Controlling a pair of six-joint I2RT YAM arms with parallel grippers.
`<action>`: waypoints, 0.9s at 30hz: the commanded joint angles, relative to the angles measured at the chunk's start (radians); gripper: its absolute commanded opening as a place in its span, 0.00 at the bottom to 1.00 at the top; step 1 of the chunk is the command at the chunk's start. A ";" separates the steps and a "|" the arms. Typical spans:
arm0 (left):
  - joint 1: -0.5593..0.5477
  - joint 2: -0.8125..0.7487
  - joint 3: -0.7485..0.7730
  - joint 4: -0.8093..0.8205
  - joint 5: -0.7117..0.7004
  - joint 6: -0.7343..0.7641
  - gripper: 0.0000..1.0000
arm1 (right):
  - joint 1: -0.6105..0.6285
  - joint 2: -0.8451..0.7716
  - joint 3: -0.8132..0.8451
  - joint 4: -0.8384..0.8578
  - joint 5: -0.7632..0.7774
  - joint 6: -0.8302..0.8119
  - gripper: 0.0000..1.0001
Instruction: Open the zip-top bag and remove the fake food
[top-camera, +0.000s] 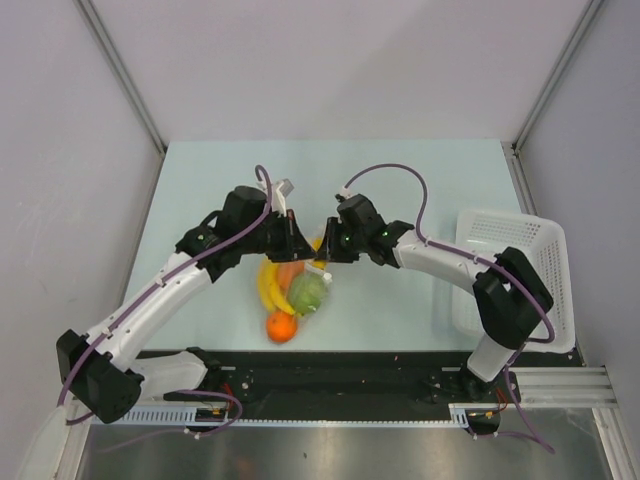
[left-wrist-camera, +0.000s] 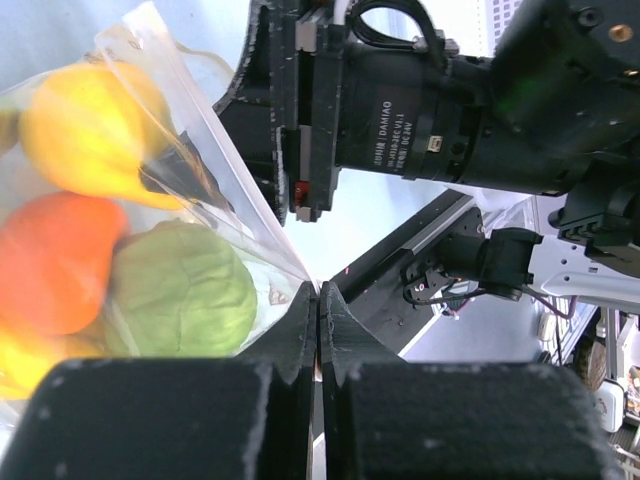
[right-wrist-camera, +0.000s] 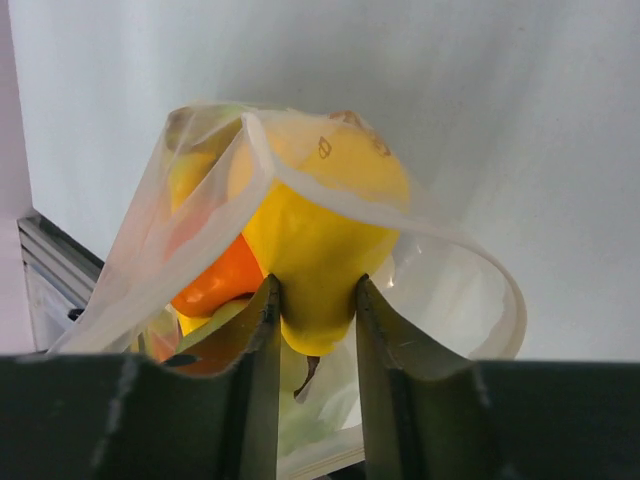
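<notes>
**Bag mouth held open; right end effector on pear**

Position: the bag (top-camera: 300, 288) sits mid-counter (top-camera: 400, 190), between the two arms. Its mouth is up at the end effectors and its body runs from there toward the near edge. The basket (top-camera: 515, 270) is well apart, at the right edge.

Left end effector (left-wrist-camera: 318, 305): fingers together, with the bag's clear film pinched between the tips at one edge of the mouth. From the left wrist, the film slopes up and away to the left of the pinch. The cabbage (left-wrist-camera: 180, 290) lies just beside the tips behind the film, with the pear (left-wrist-camera: 85, 130) above it.

Right end effector (right-wrist-camera: 315, 325): fingers closed in on both sides of the pear, touching it. The pear sits in the bag's mouth, the rim arching over it and looping out to the right. Cannot tell whether film lies between pads and fruit.

Contents: an orange piece (right-wrist-camera: 215, 280) lies just left of and behind the pear. From the top, the bananas (top-camera: 267, 285) lie along the bag's left side. The orange (top-camera: 281, 327) is at the near end, farthest from both end effectors.
</notes>
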 joint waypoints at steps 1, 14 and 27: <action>-0.003 -0.045 0.014 0.032 0.023 0.000 0.00 | 0.004 -0.082 -0.010 0.023 0.001 -0.038 0.21; -0.002 -0.073 0.011 -0.006 -0.009 0.026 0.00 | 0.023 -0.253 -0.007 -0.100 0.007 -0.015 0.04; 0.000 -0.124 -0.010 -0.061 -0.068 0.054 0.00 | 0.030 -0.442 -0.047 -0.272 0.009 0.016 0.02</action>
